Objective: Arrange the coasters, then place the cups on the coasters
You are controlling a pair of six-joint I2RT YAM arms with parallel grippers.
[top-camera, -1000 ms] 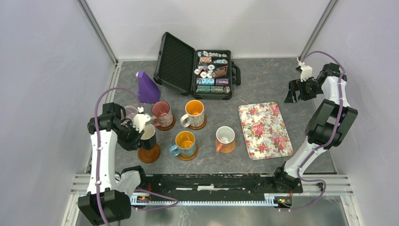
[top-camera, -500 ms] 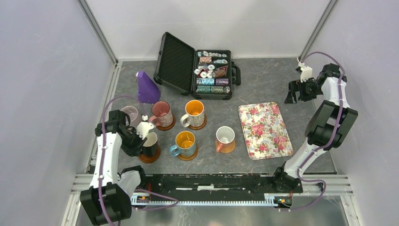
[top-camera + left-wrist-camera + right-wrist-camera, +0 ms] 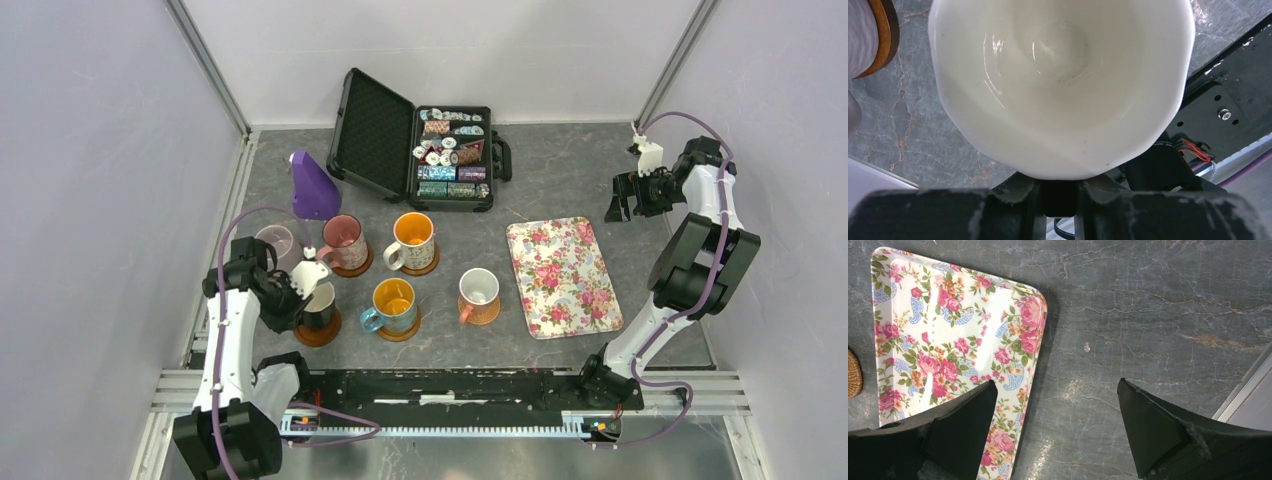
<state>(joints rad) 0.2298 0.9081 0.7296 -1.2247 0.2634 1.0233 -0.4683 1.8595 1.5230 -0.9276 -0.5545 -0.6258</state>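
Note:
My left gripper [image 3: 303, 283] [image 3: 1060, 182] is shut on the handle of the black cup [image 3: 321, 303], whose cream inside [image 3: 1058, 75] fills the left wrist view. The cup sits over a brown coaster [image 3: 316, 333]. A pink cup [image 3: 343, 238], a floral cup [image 3: 414, 238] and a blue cup [image 3: 392, 302] each stand on brown coasters. The white-pink cup [image 3: 478, 292] stands on the orange-tan coaster [image 3: 853, 372]. A pale lilac cup [image 3: 276, 240] stands far left on the bare table. My right gripper [image 3: 625, 200] [image 3: 1055, 385] hangs open over bare table.
A floral tray [image 3: 562, 277] [image 3: 948, 335] lies right of the cups, its edge under my right gripper's left finger. An open black case [image 3: 375, 135] of poker chips stands at the back. A purple cone-shaped object [image 3: 314, 187] stands behind the lilac cup. The arms' black base rail [image 3: 450, 390] runs along the near edge.
My left arm has come down and toward the near edge with the black cup, bringing it onto the brown coaster. The right arm has not moved.

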